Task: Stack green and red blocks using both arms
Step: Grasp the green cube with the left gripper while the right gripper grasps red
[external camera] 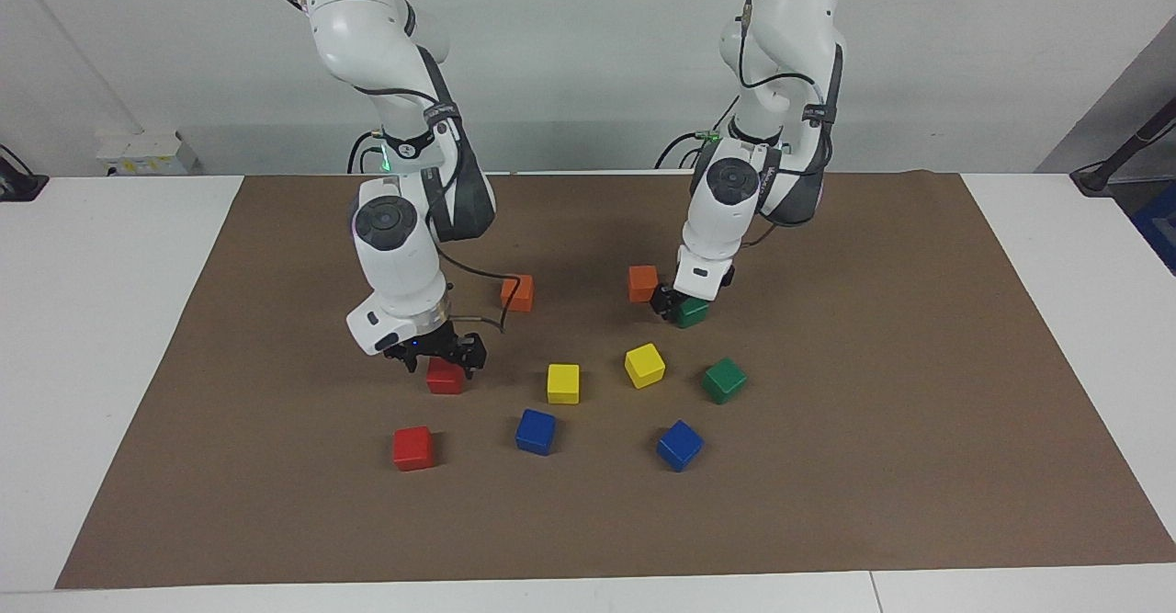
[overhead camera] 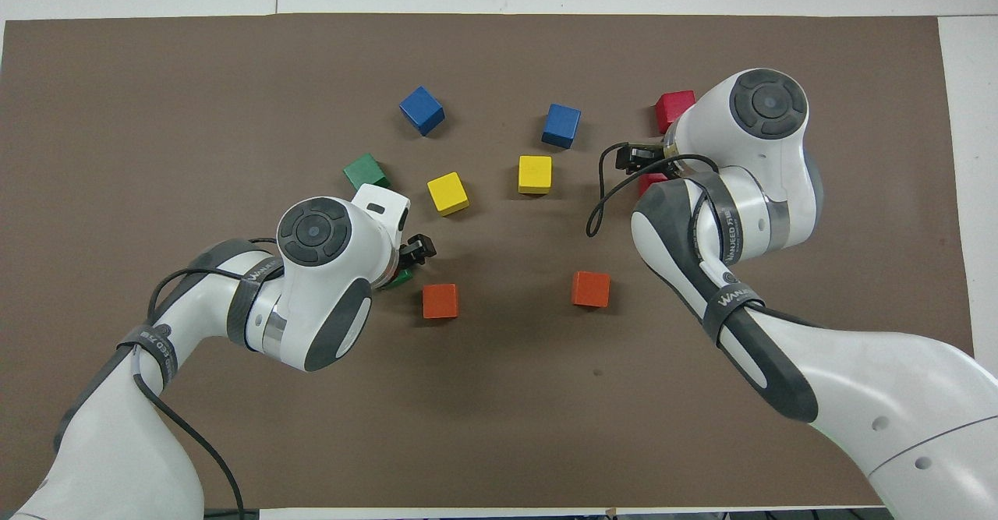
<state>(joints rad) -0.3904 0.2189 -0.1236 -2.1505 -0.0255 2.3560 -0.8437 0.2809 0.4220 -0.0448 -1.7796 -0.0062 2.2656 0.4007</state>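
Observation:
One green block (external camera: 695, 313) lies on the brown mat beside an orange cube. My left gripper (external camera: 678, 307) is down at it, open, with a finger on either side; from overhead only a sliver of this green block (overhead camera: 402, 277) shows under the left gripper (overhead camera: 407, 261). A second green block (external camera: 724, 380) (overhead camera: 365, 171) lies farther from the robots. My right gripper (external camera: 442, 361) (overhead camera: 644, 168) stands open, low over a red block (external camera: 446, 380) (overhead camera: 650, 184), its fingers straddling the top. Another red block (external camera: 412, 448) (overhead camera: 672, 107) lies farther out.
Two orange cubes (external camera: 517, 292) (external camera: 643, 283) lie nearest the robots. Two yellow cubes (external camera: 563, 383) (external camera: 644, 365) and two blue cubes (external camera: 535, 431) (external camera: 679, 445) sit between the two arms' blocks. The brown mat (external camera: 827, 503) covers a white table.

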